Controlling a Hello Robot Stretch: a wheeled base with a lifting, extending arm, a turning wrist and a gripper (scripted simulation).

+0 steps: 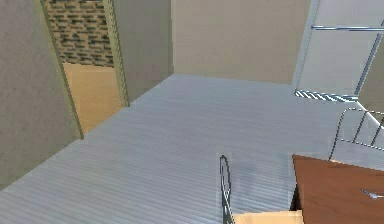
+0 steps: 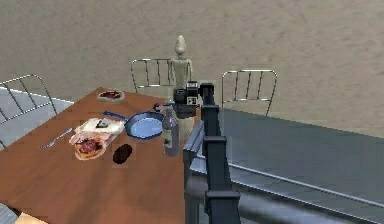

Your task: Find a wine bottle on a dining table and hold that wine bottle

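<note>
Two metal chairs [image 2: 248,86] line the far side of the dining table [image 2: 60,185], and a third is at its left side. The grey wine bottle [image 2: 170,131] stands upright near the table's right edge, just right of a blue dish [image 2: 145,125]. Beyond the bottle, near a pale statue [image 2: 180,62], is the gripper [image 2: 182,99]. Can't tell its finger state or whether it holds anything.

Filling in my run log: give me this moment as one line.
stage: at dining table | bottle: upright on table | hand: near bottle | held: cannot tell
</note>
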